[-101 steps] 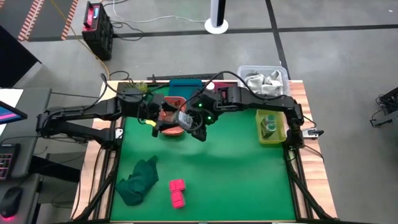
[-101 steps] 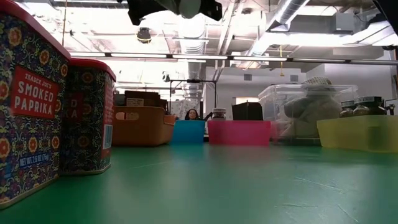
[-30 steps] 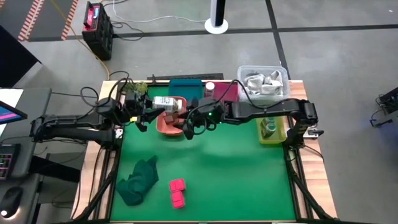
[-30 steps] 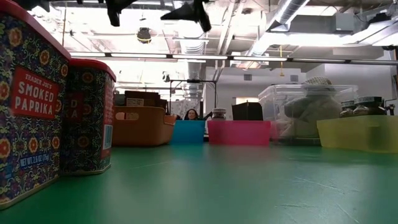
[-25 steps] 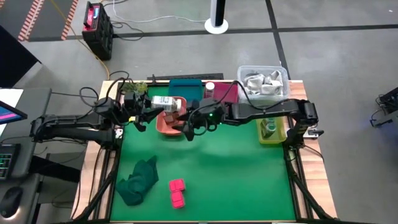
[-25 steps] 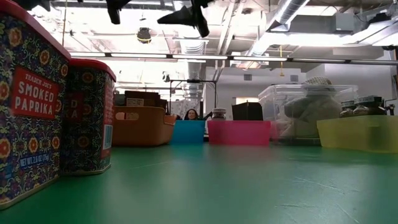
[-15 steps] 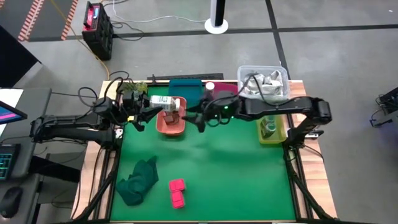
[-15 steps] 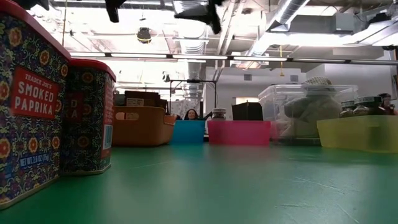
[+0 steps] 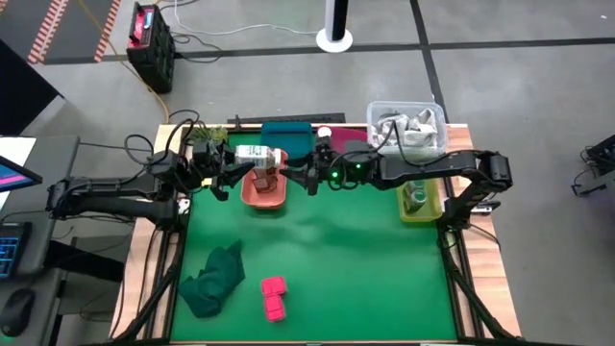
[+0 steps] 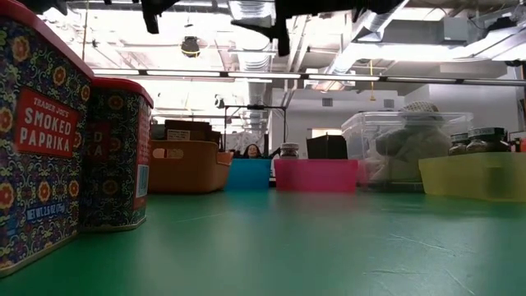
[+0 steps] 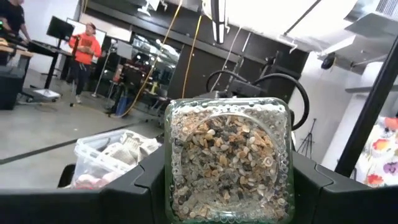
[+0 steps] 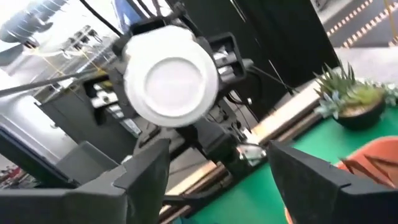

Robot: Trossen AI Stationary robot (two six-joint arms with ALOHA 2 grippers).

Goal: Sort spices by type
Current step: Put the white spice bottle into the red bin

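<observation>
My left gripper (image 9: 240, 163) is shut on a glass spice jar (image 9: 258, 157) with a white lid (image 12: 171, 74), held above the salmon bin (image 9: 266, 195). The jar is full of brownish grains (image 11: 227, 155). My right gripper (image 9: 307, 175) hangs open just to the jar's right, facing the lid and apart from it. Two floral paprika boxes (image 9: 274, 298) stand near the table's near edge, close by in the low view (image 10: 41, 140). Greenish jars (image 9: 416, 195) sit in the yellow bin. A white-topped jar (image 9: 325, 134) stands in the pink bin. My left gripper pinches the jar's glass body (image 11: 180, 186) at its base end between the two fingers (image 11: 146, 183). The fingers come level from the table's left and lie along the jar. The jar is lifted clear and lies level, with its lid pointing toward the table's right.
Along the far edge stand a teal bin (image 9: 288, 135), a pink bin (image 9: 351, 142) and a clear tub of whitish-grey cloth (image 9: 408, 125). The yellow bin (image 9: 432, 202) is at the right. A dark green cloth (image 9: 216, 279) lies near left. A small plant (image 9: 204, 136) stands far left.
My right gripper has moved from beside the salmon bin's near right corner toward the far edge. It has turned level and now faces the jar's lid. The left gripper has taken the jar from the right gripper.
</observation>
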